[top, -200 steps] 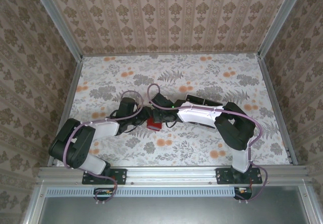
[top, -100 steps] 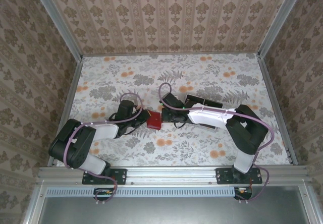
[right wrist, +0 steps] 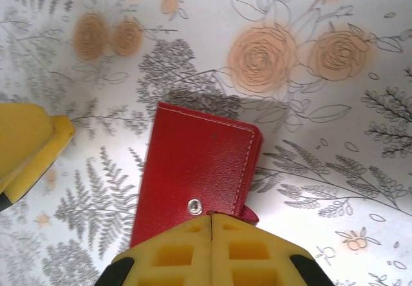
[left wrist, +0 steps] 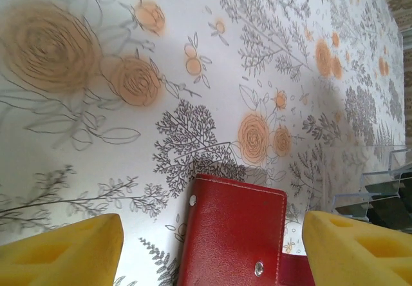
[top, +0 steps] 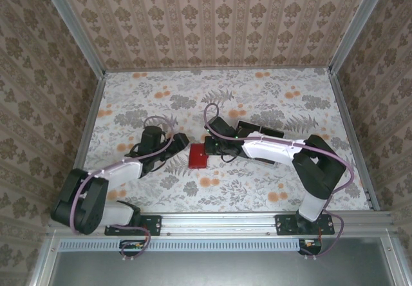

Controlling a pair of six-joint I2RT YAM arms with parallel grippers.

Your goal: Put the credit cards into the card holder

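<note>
Midway across the worktop (top: pixel 257 93), the red card holder (top: pixel 197 156) is lying folded. We are holding the left hand (top: pixel 177 142) apart beside it and the right hand (right wrist: pixel 211 221) pressed together at its edge. We are judging that all the loading of credit cards is still ahead.

**Left gripper let go of the wallet**

The left gripper (top: pixel 180 140) has popped its jaws apart and backed off toward the table's left edge, so it's clear of the card holder (top: pixel 197 156). The holder looked tipped up before and lies flat now. The right gripper (top: pixel 207 149) has slid back a bit toward the right edge.
</note>
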